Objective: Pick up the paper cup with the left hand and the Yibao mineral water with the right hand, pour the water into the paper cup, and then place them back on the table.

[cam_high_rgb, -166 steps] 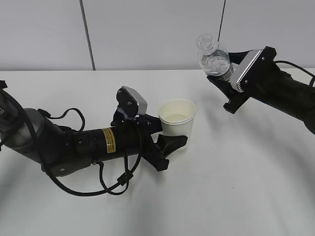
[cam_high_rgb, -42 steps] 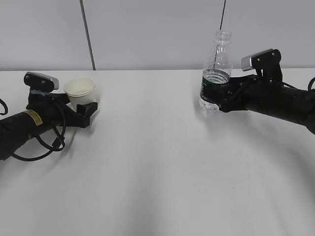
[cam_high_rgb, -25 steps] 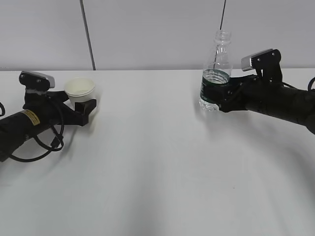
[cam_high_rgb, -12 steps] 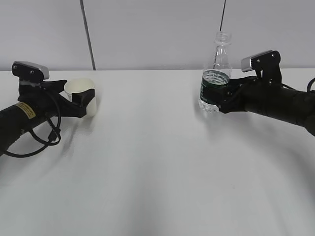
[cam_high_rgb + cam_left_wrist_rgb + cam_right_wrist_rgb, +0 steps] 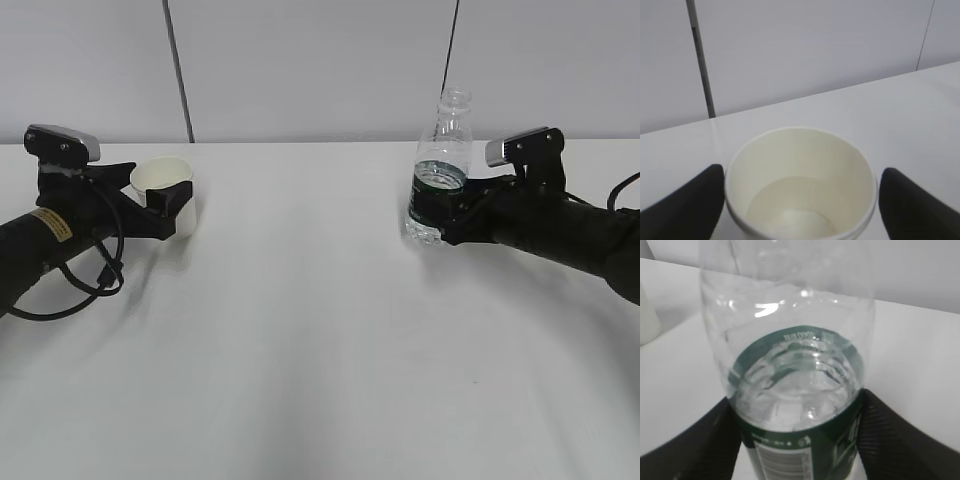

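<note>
Left wrist view: the left gripper (image 5: 801,192) has its two black fingers (image 5: 687,200) standing either side of the cup (image 5: 805,150), near its rim. The finger on the left of this picture looks to touch the wall. The other shows a thin strip of white between itself and the cup. Judged released, flanking rather than squeezing. A little water lies in the bottom of the cup.

Right wrist view: the right gripper (image 5: 797,445) has a finger against each side of the bottle (image 5: 795,365) at the green label. No gap shows on either side, so judged clenched on the bottle.

Exterior view: the cup (image 5: 165,190) stands upright on the table (image 5: 320,350) at the far left, between the left fingertips. The bottle (image 5: 438,185) stands upright at the right, well apart from the cup, and its base appears to rest on the table. Its long axis is vertical, at right angles to the fingers.

Judgement: pouring is done and both things look set down. For the right arm the fingers must spread before it draws back along its own line. A pull with the grip still on could tip the tall bottle. The left arm can draw straight back.
</note>
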